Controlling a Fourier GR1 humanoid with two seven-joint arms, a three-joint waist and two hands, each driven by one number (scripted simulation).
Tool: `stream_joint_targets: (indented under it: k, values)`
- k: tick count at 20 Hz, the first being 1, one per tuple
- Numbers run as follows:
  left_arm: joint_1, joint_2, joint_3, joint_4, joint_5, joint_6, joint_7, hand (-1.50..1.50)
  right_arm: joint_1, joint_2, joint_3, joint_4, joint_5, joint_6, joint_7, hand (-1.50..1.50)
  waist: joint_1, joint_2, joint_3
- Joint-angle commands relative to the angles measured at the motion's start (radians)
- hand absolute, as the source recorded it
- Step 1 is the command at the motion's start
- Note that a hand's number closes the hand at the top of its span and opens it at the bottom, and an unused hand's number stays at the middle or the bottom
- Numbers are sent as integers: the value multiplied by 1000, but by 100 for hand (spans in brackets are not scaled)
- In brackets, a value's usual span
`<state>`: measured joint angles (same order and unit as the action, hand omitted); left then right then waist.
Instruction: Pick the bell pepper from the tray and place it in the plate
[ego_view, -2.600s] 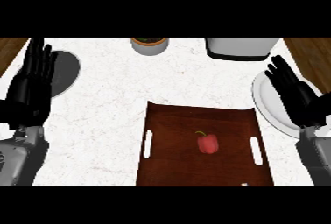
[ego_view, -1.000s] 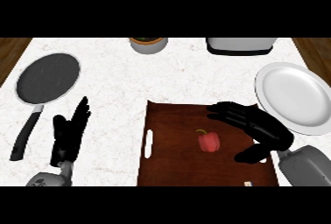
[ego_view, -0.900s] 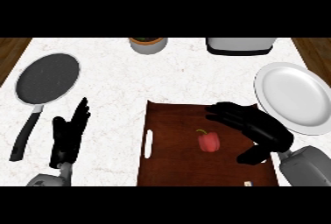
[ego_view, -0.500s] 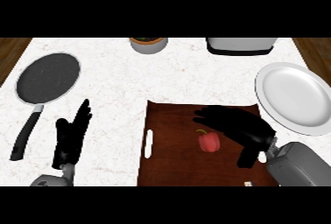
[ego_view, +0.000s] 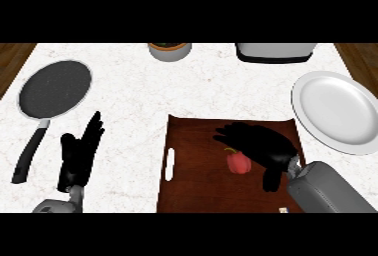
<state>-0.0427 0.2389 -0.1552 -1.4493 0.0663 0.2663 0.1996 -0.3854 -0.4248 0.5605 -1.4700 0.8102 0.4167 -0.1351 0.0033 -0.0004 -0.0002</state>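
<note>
No writing, number, brand or sign can be read anywhere on the counter. A tiny pale mark sits at the near edge of the dark brown rectangular tray, too small to tell whether it carries any text.

A kitchen: marble counter with frying pan and plate.
</note>
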Motion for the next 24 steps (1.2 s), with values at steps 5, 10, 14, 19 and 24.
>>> stream_joint_targets:
  k: [5,10,14,19,24]
  values:
    - [-43,-10,63,31,-21,-53,20,0,22,32,-50,54,111,47,-110,-150,-2,1,0]
    - [-18,-55,60,8,-64,-33,32,0,-15,91,-113,152,170,52,-151,-150,0,1,0]
    - [-7,-59,70,-62,-78,-43,74,0,-10,153,-122,170,218,52,-152,-150,1,0,0]
    - [-5,-85,94,19,-107,-56,3,0,44,176,-121,145,289,55,-151,-150,-3,0,0]
    - [-15,-95,113,29,-82,-80,-1,0,12,209,-99,210,352,-51,-216,150,-1,1,0]
